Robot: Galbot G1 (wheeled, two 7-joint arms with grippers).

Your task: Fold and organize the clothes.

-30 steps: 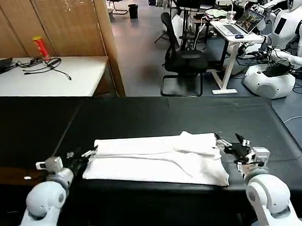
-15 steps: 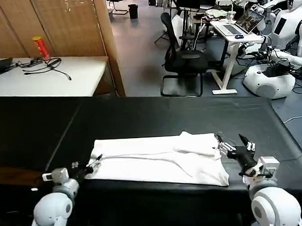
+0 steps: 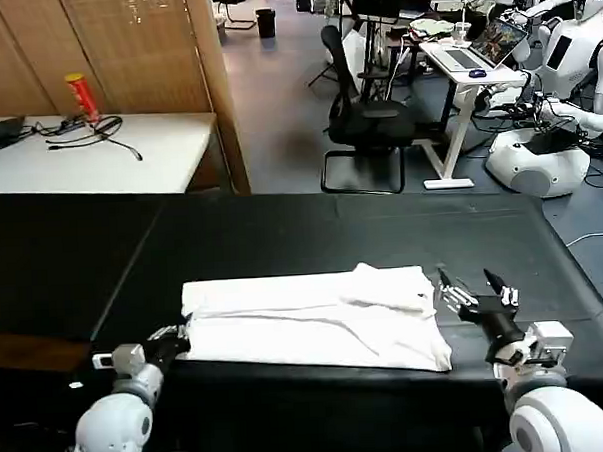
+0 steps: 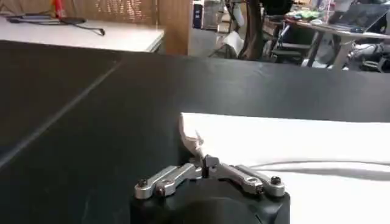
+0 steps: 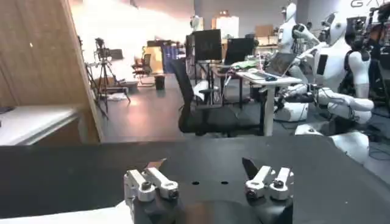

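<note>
The clothes are one white T-shirt (image 3: 306, 321), folded into a long flat band across the near part of the black table (image 3: 282, 232). My left gripper (image 3: 174, 337) sits at the band's left end, close to the table's front edge. In the left wrist view that gripper (image 4: 204, 163) is shut, with a small tuft of the T-shirt (image 4: 292, 140) pinched at its tips. My right gripper (image 3: 475, 290) hovers just off the shirt's right end. It (image 5: 204, 170) stands wide open with only bare table between its fingers.
The front edge of the table runs right below the shirt. A white side table (image 3: 128, 153) at the back left carries a red can (image 3: 80, 96) and cables. An office chair (image 3: 367, 123) and desks stand beyond the far edge.
Both arms have drawn back toward the table's front. The left gripper dragged the shirt's left end slightly left and nearer. The open right gripper has slid a little away from the right end.
</note>
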